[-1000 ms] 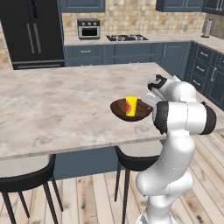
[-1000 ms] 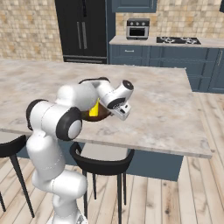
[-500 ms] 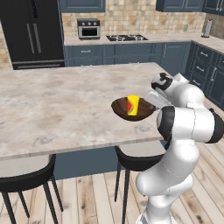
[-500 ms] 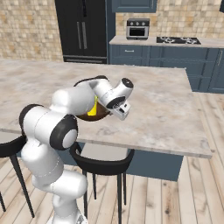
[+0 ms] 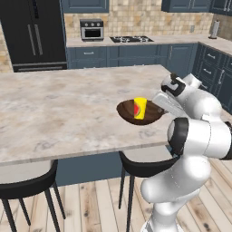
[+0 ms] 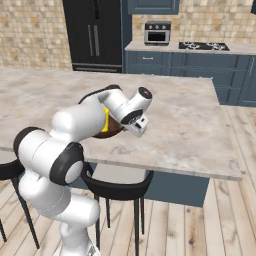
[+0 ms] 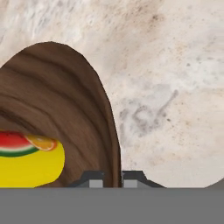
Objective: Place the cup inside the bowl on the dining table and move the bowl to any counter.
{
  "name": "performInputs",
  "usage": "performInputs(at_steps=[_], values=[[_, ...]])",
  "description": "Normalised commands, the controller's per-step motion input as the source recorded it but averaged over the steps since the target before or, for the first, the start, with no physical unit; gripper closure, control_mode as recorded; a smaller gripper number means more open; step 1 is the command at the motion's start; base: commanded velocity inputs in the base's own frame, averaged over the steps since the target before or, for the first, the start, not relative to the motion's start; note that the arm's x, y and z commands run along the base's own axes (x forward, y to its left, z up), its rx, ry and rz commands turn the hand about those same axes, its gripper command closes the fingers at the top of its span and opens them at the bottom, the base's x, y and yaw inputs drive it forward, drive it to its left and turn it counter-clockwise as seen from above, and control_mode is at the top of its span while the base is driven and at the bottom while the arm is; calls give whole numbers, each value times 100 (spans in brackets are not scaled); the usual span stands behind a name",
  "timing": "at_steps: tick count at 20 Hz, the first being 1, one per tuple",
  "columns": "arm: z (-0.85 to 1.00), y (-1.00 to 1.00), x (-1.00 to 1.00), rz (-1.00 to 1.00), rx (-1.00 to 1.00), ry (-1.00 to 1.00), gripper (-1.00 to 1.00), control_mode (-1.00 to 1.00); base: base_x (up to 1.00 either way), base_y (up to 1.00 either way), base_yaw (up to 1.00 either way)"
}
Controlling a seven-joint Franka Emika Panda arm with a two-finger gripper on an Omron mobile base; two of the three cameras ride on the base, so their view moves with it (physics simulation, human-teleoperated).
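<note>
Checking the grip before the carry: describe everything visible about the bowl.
The bowl is wide, shallow, round, dark brown wood with visible grain. It looks lifted just above the table, slightly tilted. The yellow cup stands inside it. The gripper is shut on the bowl's rim, one finger on each side of the wall.

The bowl [image 7: 65, 109] is dark brown wood with plain grain and a matt finish. The cup [image 7: 28, 162] looks like smooth yellow plastic with a printed fruit patch. The bench [image 5: 63, 104] has a veined beige marble top, faintly glossy. The floor [image 6: 200, 225] is pale wooden planks.
</note>
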Motion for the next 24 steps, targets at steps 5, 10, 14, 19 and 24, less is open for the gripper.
performInputs(at_steps=[5,10,14,19,24], values=[[23,0,-35,0,2,0,100,-100,0,0,0],[23,0,-39,0,3,0,100,-100,0,0,0],[21,0,-46,0,2,0,100,-100,0,0,0],[22,0,-44,0,1,0,100,-100,0,0,0],[21,0,-48,0,1,0,100,-100,0,0,0]])
